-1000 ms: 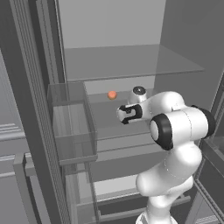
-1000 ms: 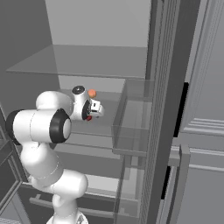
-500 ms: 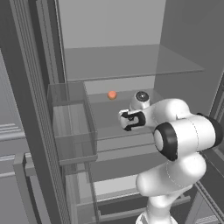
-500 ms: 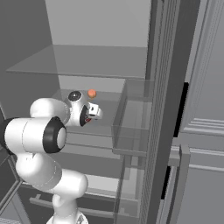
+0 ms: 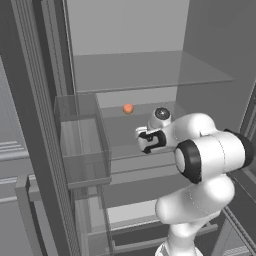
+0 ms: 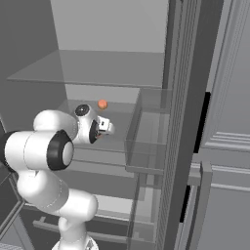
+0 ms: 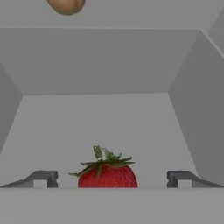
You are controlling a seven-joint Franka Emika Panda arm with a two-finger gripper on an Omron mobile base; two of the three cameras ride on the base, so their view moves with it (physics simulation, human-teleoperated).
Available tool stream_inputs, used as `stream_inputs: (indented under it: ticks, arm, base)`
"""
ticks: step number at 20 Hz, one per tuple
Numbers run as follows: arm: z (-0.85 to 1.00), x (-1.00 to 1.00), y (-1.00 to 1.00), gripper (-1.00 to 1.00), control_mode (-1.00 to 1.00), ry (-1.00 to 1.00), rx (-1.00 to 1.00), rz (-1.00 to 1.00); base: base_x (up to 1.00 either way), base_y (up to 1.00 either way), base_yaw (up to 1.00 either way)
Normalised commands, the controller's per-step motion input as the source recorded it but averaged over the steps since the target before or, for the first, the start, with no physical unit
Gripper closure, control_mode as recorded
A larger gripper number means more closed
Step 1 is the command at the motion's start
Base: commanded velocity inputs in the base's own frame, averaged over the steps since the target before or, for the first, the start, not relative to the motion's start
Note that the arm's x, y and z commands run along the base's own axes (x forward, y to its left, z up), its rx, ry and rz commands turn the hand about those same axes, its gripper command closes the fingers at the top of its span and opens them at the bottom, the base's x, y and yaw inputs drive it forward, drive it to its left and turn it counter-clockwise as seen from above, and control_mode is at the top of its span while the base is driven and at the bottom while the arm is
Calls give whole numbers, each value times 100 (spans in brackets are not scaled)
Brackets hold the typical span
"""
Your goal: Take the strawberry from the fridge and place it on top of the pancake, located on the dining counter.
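Observation:
In the hand view the strawberry (image 7: 107, 174), red with green leaves, sits on a pale shelf of the open fridge (image 5: 150, 70), low between my two dark fingertips (image 7: 43, 177). My gripper (image 7: 111, 177) is open, with a gap on each side of the fruit. From the base views the gripper (image 5: 144, 142) (image 6: 106, 128) reaches over the middle shelf inside the fridge (image 6: 112, 63). My hand hides the strawberry there. The pancake and the dining counter are out of view.
A small round orange-brown item (image 5: 128, 108) (image 6: 102, 104) (image 7: 65, 5) lies further back on the same shelf. A glass shelf (image 5: 155, 72) spans above my hand. Clear door bins (image 5: 82, 150) (image 6: 146, 146) stand close beside the arm, and the fridge walls close in both sides.
The hand has dropped slightly and drawn back a little over the shelf, and the elbow has swung back and down. The jaws stayed open.

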Motion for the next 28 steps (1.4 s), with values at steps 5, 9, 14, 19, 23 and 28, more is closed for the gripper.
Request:
stream_inputs:
  ticks: [5,9,14,19,23,28]
  arm:
    - [-5,15,0,100,-100,0,0,0]
    - [-4,3,0,100,-100,0,0,0]
    - [-4,-11,0,100,-100,0,0,0]
    - [0,-49,-3,100,-100,0,0,-6]
    - [9,-56,0,100,-100,0,0,-8]
    - [66,-51,0,100,-100,0,3,-4]
  base:
    - [0,0,0]
    - [0,0,0]
    - [0,0,0]
    - [0,0,0]
    - [0,0,0]
    - [0,0,0]
